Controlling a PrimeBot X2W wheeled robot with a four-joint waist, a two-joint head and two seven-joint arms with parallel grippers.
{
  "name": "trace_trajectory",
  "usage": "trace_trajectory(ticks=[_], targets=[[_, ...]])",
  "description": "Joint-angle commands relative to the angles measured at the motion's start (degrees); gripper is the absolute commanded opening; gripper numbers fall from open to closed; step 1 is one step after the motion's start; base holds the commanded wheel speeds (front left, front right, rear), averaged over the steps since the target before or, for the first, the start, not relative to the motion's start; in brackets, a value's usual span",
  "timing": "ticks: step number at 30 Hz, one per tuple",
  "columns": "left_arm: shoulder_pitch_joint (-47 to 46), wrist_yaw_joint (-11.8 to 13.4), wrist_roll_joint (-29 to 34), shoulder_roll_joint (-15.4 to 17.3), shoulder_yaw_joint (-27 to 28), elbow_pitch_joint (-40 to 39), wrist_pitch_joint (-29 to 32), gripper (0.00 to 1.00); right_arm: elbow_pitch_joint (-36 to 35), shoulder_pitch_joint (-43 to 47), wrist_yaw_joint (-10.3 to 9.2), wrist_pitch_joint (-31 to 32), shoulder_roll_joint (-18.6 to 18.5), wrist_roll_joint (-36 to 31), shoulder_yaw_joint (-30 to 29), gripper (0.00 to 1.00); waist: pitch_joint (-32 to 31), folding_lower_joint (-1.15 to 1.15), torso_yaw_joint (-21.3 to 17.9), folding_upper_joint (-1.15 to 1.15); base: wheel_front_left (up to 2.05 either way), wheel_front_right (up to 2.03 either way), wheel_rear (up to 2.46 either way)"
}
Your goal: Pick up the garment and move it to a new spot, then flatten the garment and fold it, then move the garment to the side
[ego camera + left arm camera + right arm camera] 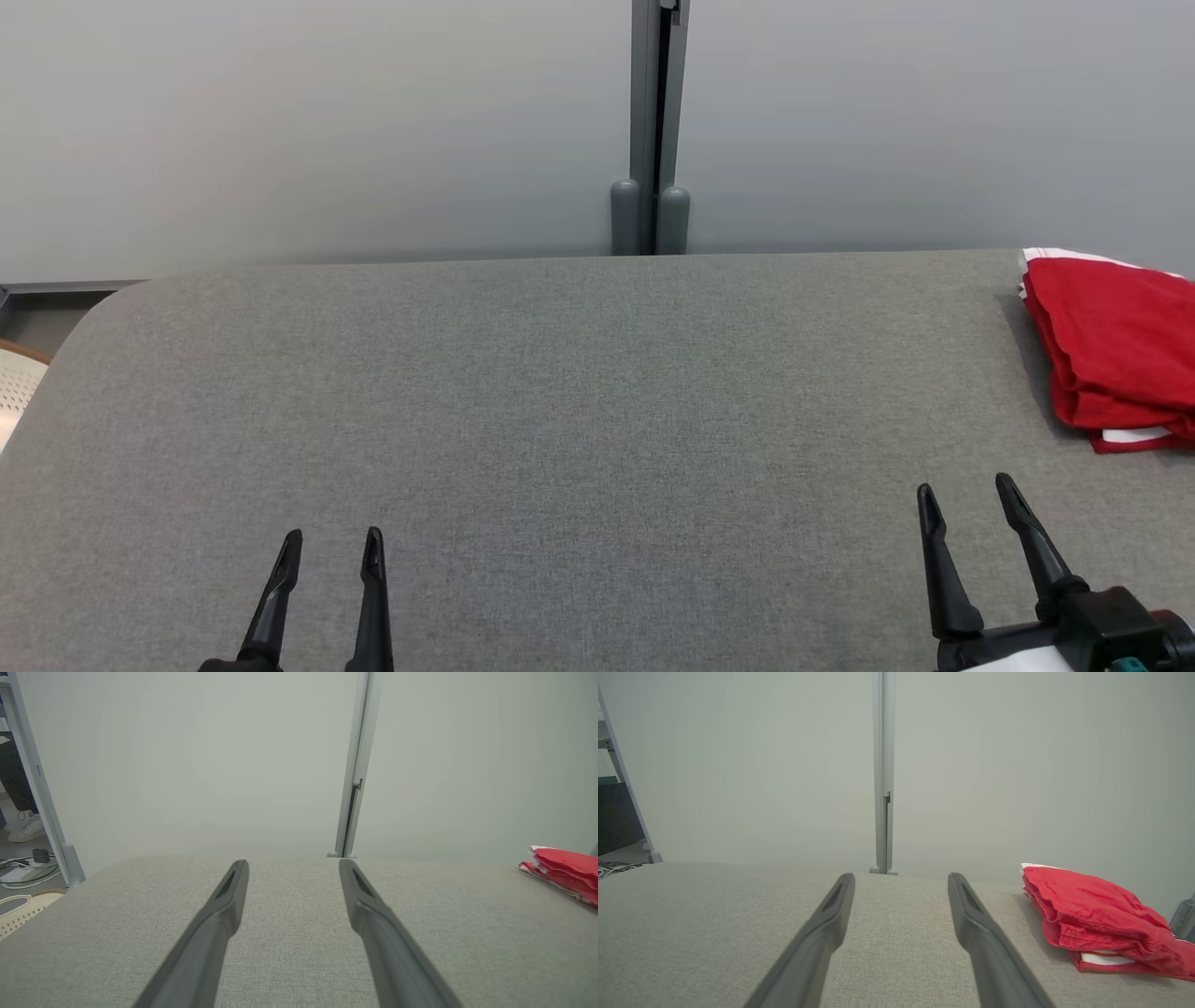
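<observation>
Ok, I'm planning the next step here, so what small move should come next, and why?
Probably none, beyond parking both arms where they are. The red garment already lies folded in layers at the right side of the table. The left gripper and right gripper are open, empty and apart from it, so the task looks finished.

Even, soft light; faint shadows; wrist views hazy, edges bowed.

The left gripper (333,534) sits low at the left, jaws spread wide, empty, fingers pointing forward. The right gripper (963,483) sits low at the right, jaws likewise spread, empty, fingers leaning slightly left. The two are well apart.
</observation>
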Motion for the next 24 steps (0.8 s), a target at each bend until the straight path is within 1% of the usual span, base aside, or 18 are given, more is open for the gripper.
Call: trace_trajectory(ticks=[1,10,11,15,24], targets=[[0.54,-0.23,0.24,0.18,0.04,0.13,-0.06,1.0,0.17,0.85,-0.03,-0.29,0.01,-0.27,0.39,1.0,-0.79,0.0,-0.34,0.0,0.0,0.0,0.0],[0.89,-0.59,0.66,0.18,-1.05,0.68,-0.06,1.0,0.85,1.85,-0.03,-0.29,0.23,-0.53,0.93,1.0,-1.8,0.0,-0.2,0.0,0.0,0.0,0.0],[0.57,-0.32,0.47,-0.01,-1.16,0.77,0.0,0.0,0.7,1.5,0.0,0.01,0.25,-0.04,0.97,0.0,-1.81,0.0,-0.19,0.0,0.0,0.0,0.0],[0.98,-0.34,-0.01,-0.18,-1.35,2.61,0.05,0.0,2.4,2.09,0.0,0.18,0.37,0.54,1.2,0.0,-1.8,0.0,-0.21,0.0,0.0,0.0,0.0],[-1.21,-1.37,-11.03,0.57,-0.6,3.73,1.95,0.0,2.83,0.57,0.0,2.18,-0.26,12.37,0.72,0.0,-1.54,0.0,-0.43,0.0,0.0,0.0,0.0]])
